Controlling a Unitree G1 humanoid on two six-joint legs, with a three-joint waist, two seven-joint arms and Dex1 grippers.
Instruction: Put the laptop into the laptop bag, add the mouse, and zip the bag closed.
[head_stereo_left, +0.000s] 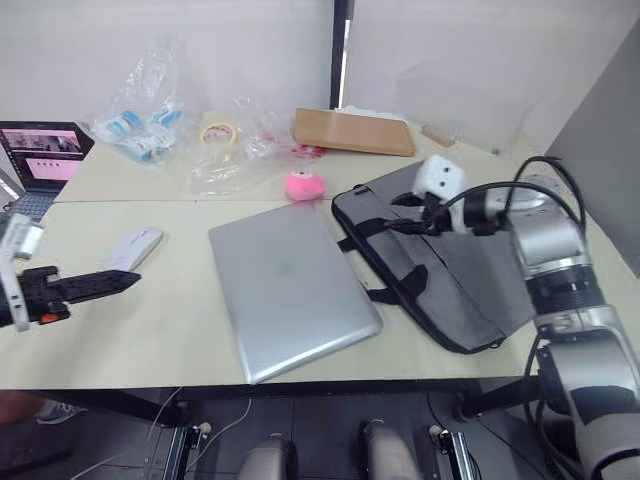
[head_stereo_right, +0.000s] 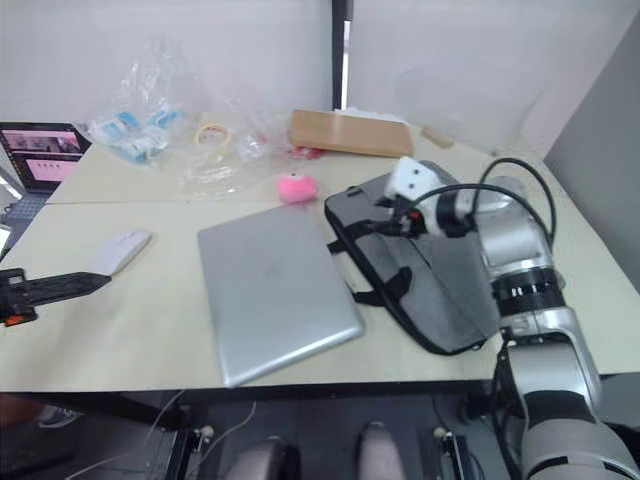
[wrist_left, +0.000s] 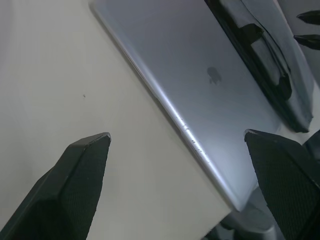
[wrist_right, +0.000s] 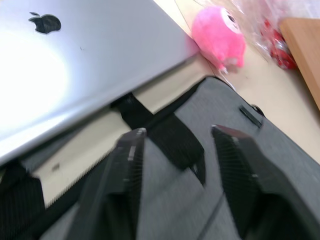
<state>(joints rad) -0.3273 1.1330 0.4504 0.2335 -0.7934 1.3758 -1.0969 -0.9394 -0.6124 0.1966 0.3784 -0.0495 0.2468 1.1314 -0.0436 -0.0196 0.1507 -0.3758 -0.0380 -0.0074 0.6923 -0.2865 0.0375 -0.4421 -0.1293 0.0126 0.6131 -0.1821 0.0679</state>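
The silver-grey laptop (head_stereo_left: 290, 285) lies shut on the cream table, its front corner close to the table's front edge. To its right the grey laptop bag (head_stereo_left: 450, 270) lies flat, black strap handles (wrist_right: 167, 135) toward the laptop. The white mouse (head_stereo_left: 133, 247) rests left of the laptop. My left gripper (head_stereo_left: 125, 282) hovers low at the left, just in front of the mouse, open and empty, pointing at the laptop's left edge (wrist_left: 175, 120). My right gripper (wrist_right: 177, 131) is closing over the bag's near-left end, above a black strap, holding nothing.
A pink fluffy ball (head_stereo_left: 303, 185) sits behind the laptop. Farther back are a brown flat box (head_stereo_left: 353, 131), a tape roll (head_stereo_left: 218, 134) and crumpled plastic bags (head_stereo_left: 150, 120). A small dark laptop with a pink screen (head_stereo_left: 40, 155) stands far left.
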